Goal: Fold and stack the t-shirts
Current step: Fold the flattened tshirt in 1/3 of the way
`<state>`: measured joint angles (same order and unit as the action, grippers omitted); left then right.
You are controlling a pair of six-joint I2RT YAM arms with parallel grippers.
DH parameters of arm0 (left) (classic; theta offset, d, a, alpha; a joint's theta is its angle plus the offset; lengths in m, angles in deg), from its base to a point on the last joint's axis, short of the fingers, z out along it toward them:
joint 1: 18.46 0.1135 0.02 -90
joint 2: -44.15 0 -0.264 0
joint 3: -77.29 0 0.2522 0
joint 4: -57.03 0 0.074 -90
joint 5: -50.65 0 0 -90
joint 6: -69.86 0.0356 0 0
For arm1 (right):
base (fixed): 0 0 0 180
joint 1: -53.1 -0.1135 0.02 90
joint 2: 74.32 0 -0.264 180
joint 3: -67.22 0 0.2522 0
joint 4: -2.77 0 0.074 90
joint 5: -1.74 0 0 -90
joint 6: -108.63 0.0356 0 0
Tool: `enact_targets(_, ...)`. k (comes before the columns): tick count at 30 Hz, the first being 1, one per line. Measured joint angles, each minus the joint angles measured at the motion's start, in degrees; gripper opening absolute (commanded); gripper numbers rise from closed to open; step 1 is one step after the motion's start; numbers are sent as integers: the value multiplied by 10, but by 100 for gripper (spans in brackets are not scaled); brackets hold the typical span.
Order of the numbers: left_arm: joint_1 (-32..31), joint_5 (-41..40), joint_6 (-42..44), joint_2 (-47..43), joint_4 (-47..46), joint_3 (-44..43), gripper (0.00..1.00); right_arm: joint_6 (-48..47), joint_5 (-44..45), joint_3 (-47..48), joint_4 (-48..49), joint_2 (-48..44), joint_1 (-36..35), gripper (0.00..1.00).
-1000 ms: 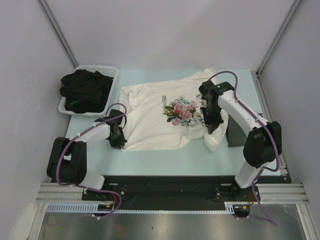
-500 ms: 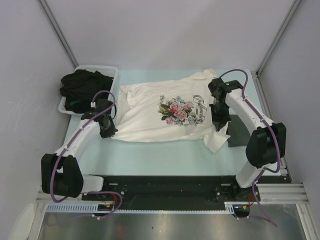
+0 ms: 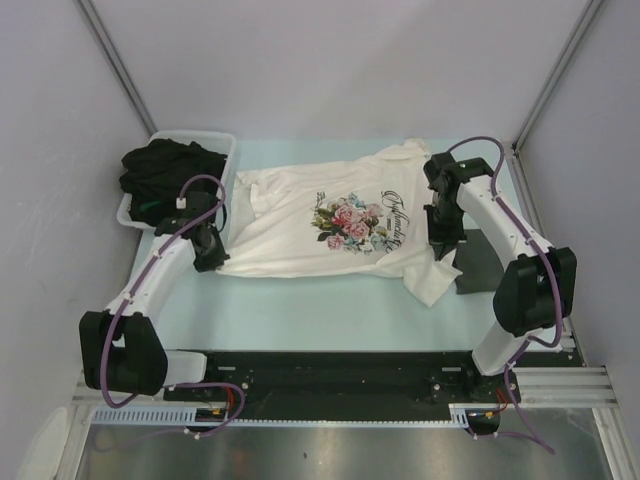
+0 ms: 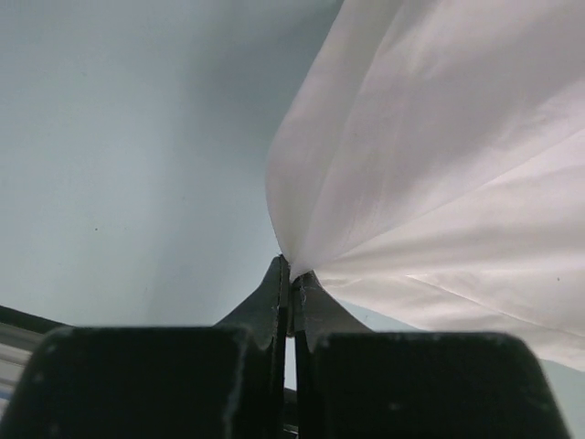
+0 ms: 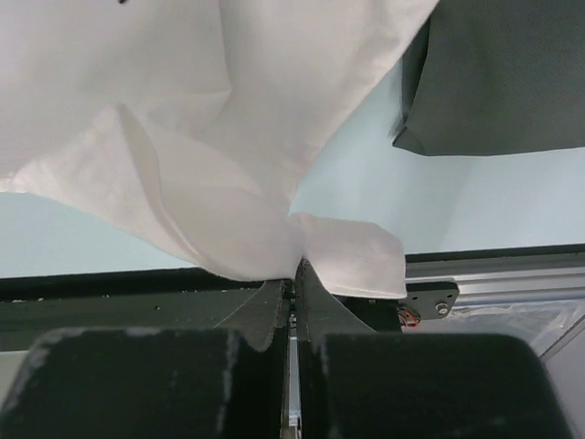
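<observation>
Left gripper [image 4: 290, 274] is clamped tight on the white tee's [image 3: 300, 240] left edge, right gripper [image 5: 294, 274] likewise on its right edge. The tee spreads print-up across the table [image 3: 300, 305], with a grey tee [image 3: 482, 265] beside it.

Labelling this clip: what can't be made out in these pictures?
Script on cream-white rose-print cloth t-shirt: too small, top view.
Dark grey cloth t-shirt: part behind right arm, top view; cut by edge, right wrist view.
Black clothes heaped in white plastic tub: overlapping, uncountable, top view.
</observation>
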<state>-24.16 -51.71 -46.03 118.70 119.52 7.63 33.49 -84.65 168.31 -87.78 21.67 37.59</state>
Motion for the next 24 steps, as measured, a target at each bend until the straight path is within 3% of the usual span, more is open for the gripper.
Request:
enact_targets(14,3,12,42,28,18,-73,0,-18,-26,141,-1,95,0,0)
enact_targets(24,5,16,54,61,25,-103,0,-29,8,204,-3,163,-1,0)
